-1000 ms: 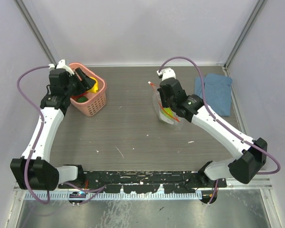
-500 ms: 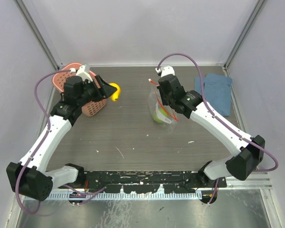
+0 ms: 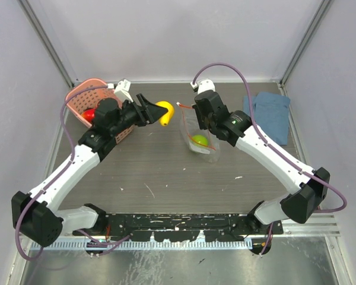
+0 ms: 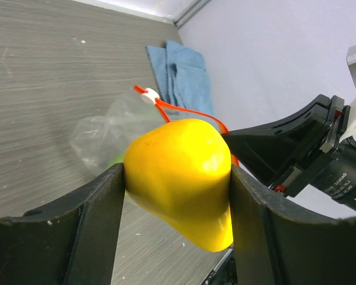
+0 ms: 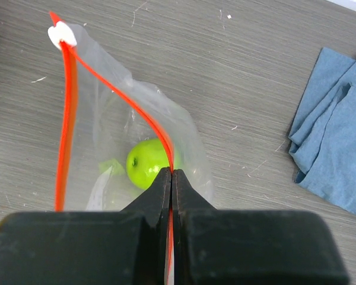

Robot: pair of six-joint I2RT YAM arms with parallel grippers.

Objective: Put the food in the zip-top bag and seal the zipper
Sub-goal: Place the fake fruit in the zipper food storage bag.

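Observation:
My left gripper [image 3: 157,111] is shut on a yellow toy fruit [image 3: 164,112], seen close in the left wrist view [image 4: 181,178], and holds it in the air just left of the bag's mouth. The clear zip-top bag [image 3: 197,135] hangs open from my right gripper [image 3: 203,122], which is shut on its orange-red zipper strip [image 5: 160,133]. The white slider [image 5: 61,34] sits at the strip's far end. A green apple [image 5: 147,163] lies inside the bag; it also shows in the top view [image 3: 199,141].
The pink lattice basket [image 3: 90,98] stands at the back left with a red fruit [image 3: 89,114] in it. A folded blue cloth [image 3: 267,114] lies at the back right, also in the right wrist view [image 5: 335,142].
My left gripper has lifted the yellow fruit out of the basket and carried it right, up to the bag. My right gripper has held the bag in about the same place.

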